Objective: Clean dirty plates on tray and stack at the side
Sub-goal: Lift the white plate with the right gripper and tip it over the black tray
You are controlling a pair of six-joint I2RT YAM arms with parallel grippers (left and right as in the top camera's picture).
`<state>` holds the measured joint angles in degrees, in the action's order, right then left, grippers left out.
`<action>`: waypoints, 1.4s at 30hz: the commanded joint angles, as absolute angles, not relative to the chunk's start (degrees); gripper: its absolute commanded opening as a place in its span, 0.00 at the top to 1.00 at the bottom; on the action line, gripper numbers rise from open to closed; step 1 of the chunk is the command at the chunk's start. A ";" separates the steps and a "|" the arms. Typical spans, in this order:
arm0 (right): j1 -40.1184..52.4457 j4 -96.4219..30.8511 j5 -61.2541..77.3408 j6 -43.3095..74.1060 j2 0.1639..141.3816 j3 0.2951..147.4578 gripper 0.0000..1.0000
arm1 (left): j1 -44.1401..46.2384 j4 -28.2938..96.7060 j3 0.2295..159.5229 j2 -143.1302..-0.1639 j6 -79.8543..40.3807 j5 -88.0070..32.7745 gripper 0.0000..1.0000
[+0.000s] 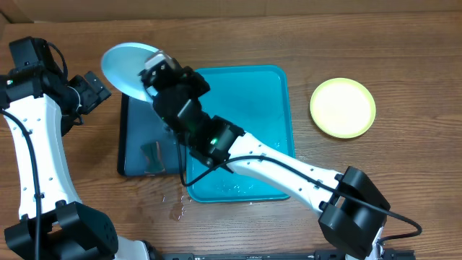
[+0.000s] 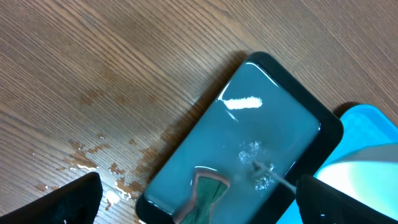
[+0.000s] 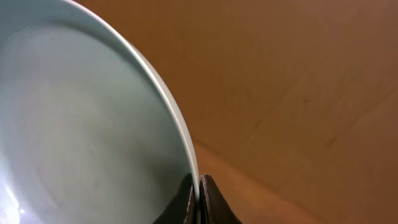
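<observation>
Wood table (image 1: 404, 180), water drops (image 2: 93, 158) by dark tray (image 1: 122, 137); R fingers (image 3: 214, 205) clamped on blue plate (image 1: 119, 65) rim; L fingers (image 2: 68, 202) wide, empty.

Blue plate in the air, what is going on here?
The right gripper holds the blue plate by its rim, raised near the far end of the dark tray. The left gripper hangs open beside that wet tray. One yellow plate lies on the table, right of the turquoise tray.
</observation>
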<state>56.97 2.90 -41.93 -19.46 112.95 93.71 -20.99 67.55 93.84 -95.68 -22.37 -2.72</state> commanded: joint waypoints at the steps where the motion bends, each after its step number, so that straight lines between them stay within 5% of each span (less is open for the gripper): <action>1: 58.67 8.12 -46.35 -33.71 113.16 94.91 0.96 | -20.99 67.46 94.89 -94.96 -22.94 -2.35 0.00; 10: 62.13 25.06 -48.01 -50.04 113.16 94.91 0.96 | -20.99 67.46 94.89 -94.96 -22.94 -2.35 0.00; 31: 62.98 26.68 -48.01 -50.68 113.16 94.89 0.96 | -20.99 67.46 94.89 -94.96 -22.96 -2.35 0.00; 37: 62.59 20.99 -48.42 -39.90 113.16 94.89 0.96 | -20.99 67.46 94.89 -94.96 -22.94 -2.35 0.00; 42: 61.19 2.00 -46.85 -18.83 113.16 94.89 0.96 | -20.99 67.48 94.89 -94.96 -22.94 -2.35 0.00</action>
<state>62.37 6.79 -47.44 -35.05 113.01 94.11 -20.99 67.61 93.84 -95.68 -22.37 -2.76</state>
